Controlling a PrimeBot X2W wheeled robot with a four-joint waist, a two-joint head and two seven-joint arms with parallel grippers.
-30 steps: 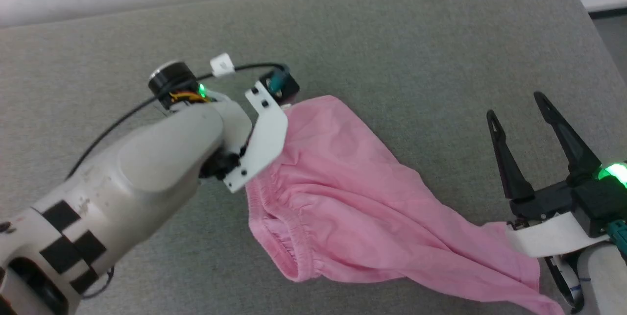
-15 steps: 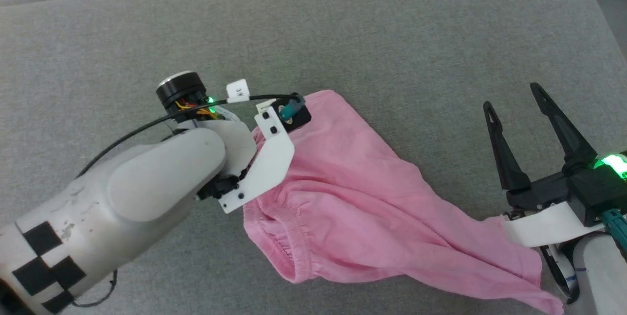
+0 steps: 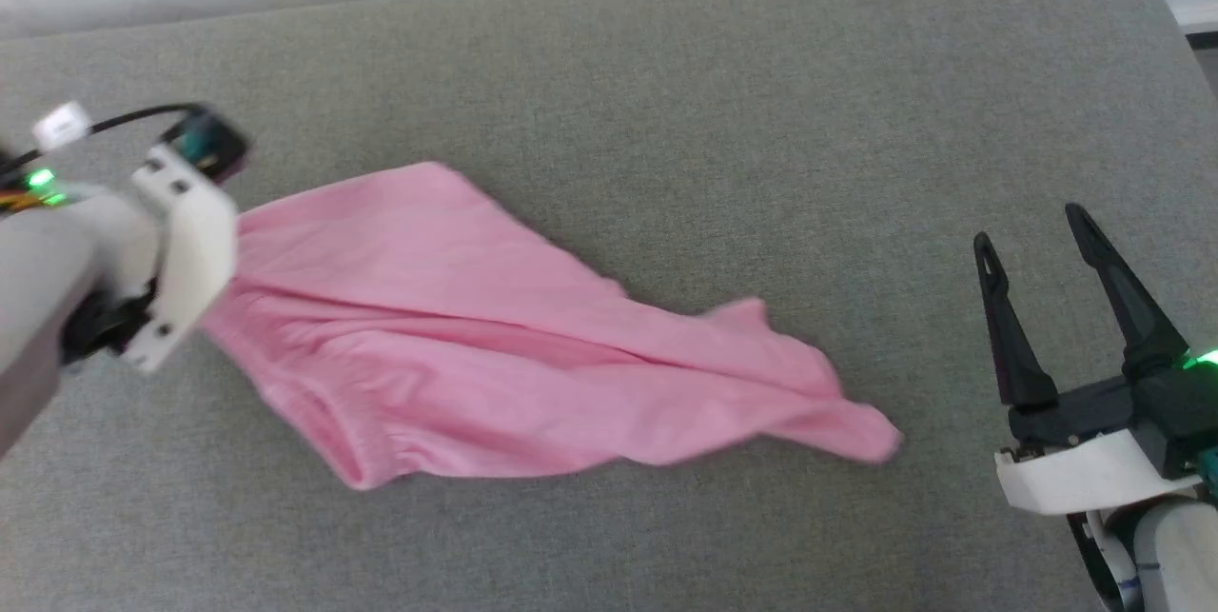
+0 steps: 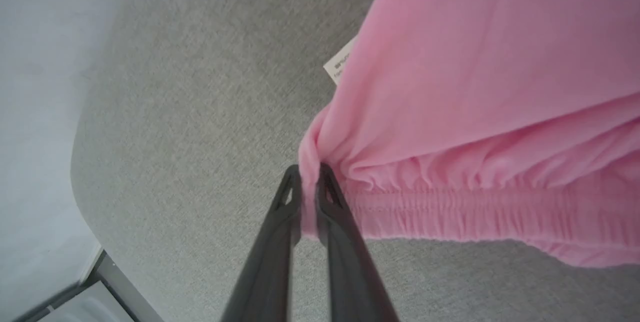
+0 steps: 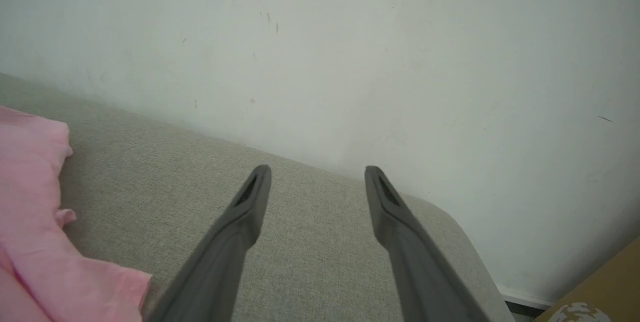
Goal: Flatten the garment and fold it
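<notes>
Our left gripper [image 4: 308, 178] is closed on the end of the gathered waistband [image 4: 450, 217] of the garment [image 3: 495, 355], with a thin fold of pink cloth pinched in its jaws. From there the garment stretches to the right over the grey padded surface [image 3: 723, 98], crumpled and narrow. Its small white tag [image 4: 341, 64] shows at one edge. Our right gripper [image 3: 1035, 229] has its jaws wide apart and holds nothing. It is near the far tip of the garment, not touching it. Behind it stands a pale wall [image 5: 350, 51].
</notes>
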